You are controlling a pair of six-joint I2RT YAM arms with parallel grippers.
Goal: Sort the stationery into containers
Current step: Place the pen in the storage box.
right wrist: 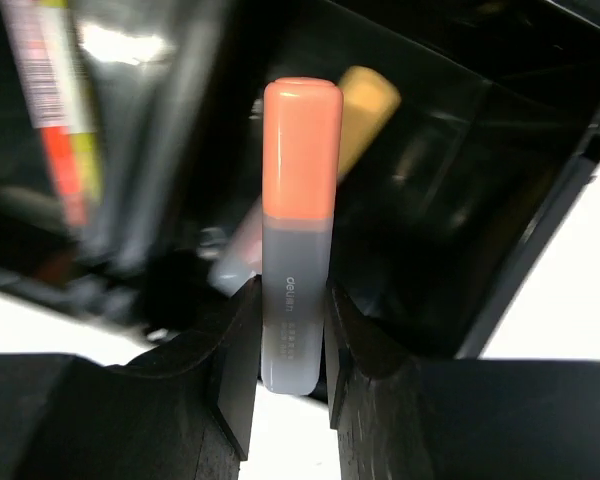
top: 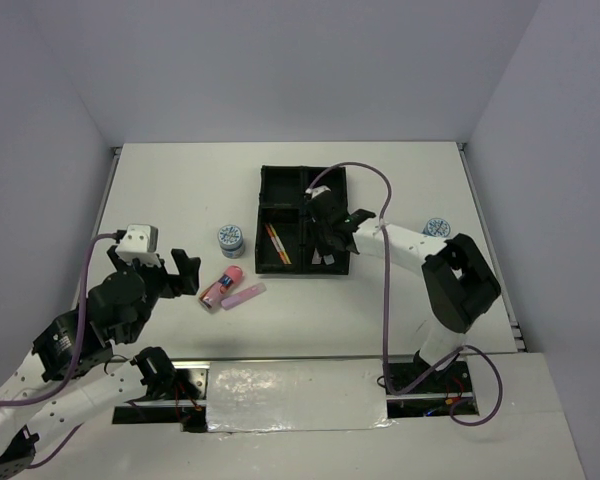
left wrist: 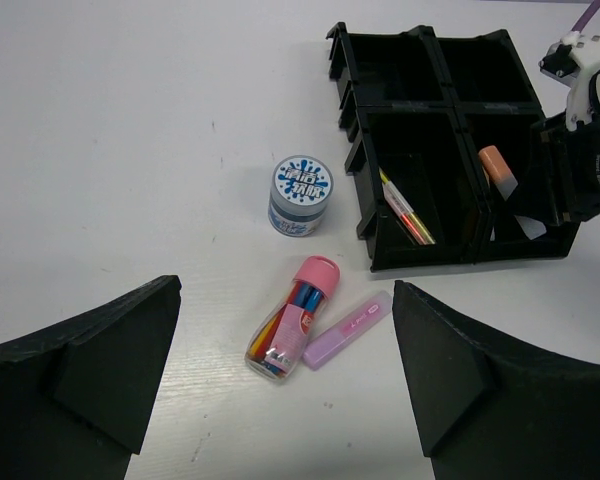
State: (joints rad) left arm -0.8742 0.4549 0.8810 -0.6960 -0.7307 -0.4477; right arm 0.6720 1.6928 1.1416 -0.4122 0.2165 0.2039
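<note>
"deli" on orange marker (right wrist: 300, 250)

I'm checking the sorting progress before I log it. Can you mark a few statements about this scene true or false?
1. The right jaws grip an orange-capped marker. True.
2. The purple marker lies inside the tray. False: it lies on the table beside the pink tube.
3. The left jaws hold something. False: they stand open and empty.
4. Some thin pens lie in one tray compartment. True.
5. One jar sits left of the tray and a second jar sits right of it, both outside. True.
</note>
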